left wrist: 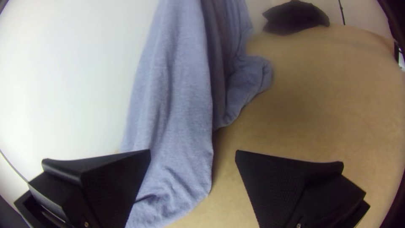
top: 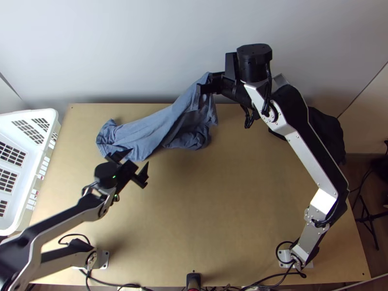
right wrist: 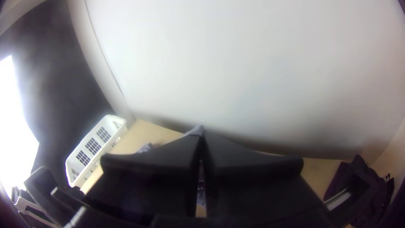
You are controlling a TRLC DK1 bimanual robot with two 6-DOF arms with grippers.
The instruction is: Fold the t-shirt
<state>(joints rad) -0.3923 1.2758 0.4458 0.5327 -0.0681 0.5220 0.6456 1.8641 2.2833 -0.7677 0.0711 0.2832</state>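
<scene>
The blue-grey t-shirt (top: 160,126) lies bunched along the table's back left, its right end lifted off the table. My right gripper (top: 204,83) is shut on that raised end near the back wall; in the right wrist view its fingers meet at the right gripper (right wrist: 201,141), with a bit of cloth above the tips. My left gripper (top: 136,162) stands open just in front of the shirt's left part. In the left wrist view the shirt (left wrist: 177,97) runs away from the open left gripper (left wrist: 193,154), partly behind one finger.
A white slotted laundry basket (top: 30,116) stands at the table's left edge. Dark cloth (top: 322,128) lies at the back right, behind the right arm. The white wall rises directly behind the table. Bare wood (top: 208,208) spans the middle and front.
</scene>
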